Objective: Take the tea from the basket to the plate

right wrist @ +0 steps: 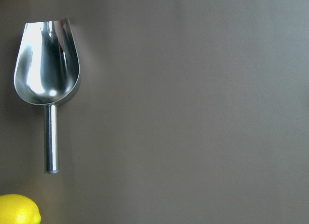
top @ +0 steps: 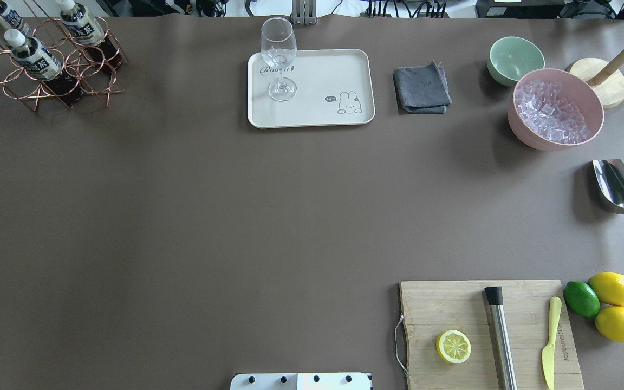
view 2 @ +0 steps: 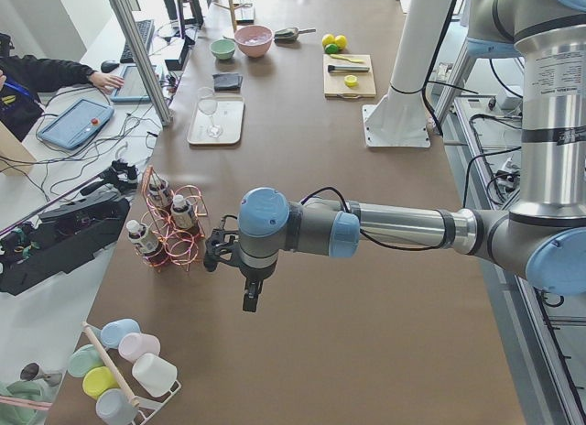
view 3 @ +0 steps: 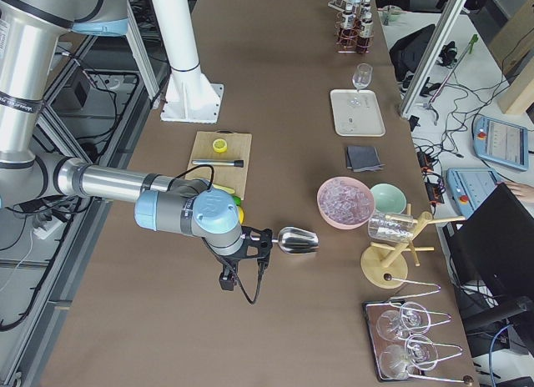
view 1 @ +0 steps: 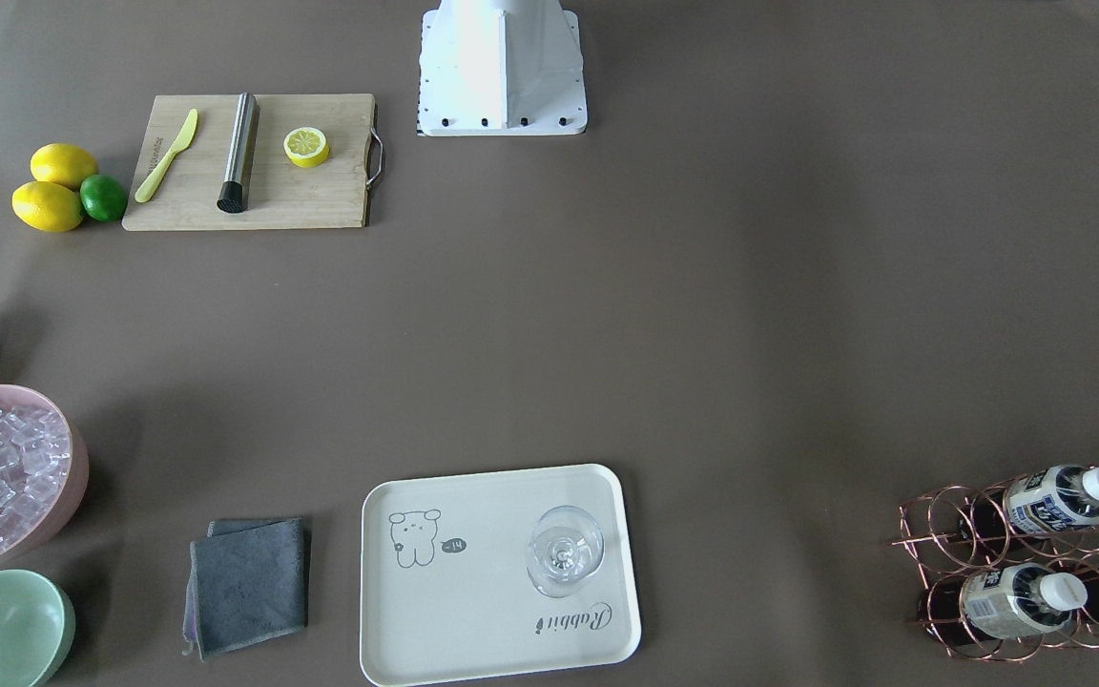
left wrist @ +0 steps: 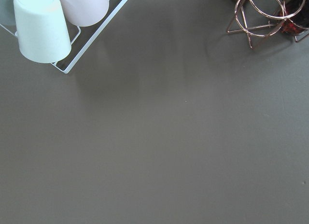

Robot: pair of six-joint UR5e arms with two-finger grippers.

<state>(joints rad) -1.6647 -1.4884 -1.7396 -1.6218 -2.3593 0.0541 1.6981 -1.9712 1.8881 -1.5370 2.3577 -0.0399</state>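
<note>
Three tea bottles, one of them (view 1: 1055,498) (top: 36,54), stand in the rose-gold wire basket (view 1: 941,534) (top: 3,81) at the table's far left corner. The cream plate (view 1: 473,611) (top: 323,70) lies far centre and holds a wine glass (view 1: 564,551) (top: 279,59). My left gripper (view 2: 247,297) shows only in the exterior left view, hovering beside the basket (view 2: 183,242) and apart from it; I cannot tell whether it is open. My right gripper (view 3: 242,288) shows only in the exterior right view, near the metal scoop (view 3: 298,239); I cannot tell whether it is open. The left wrist view catches the basket's corner (left wrist: 260,16).
A grey cloth (top: 421,88), a mint-green bowl (top: 515,58), a pink bowl of ice (top: 556,111) and a scoop (top: 621,189) lie to the right. A cutting board (top: 453,309) holds a lemon half, a muddler and a knife. A cup rack (left wrist: 43,26) stands beyond the basket.
</note>
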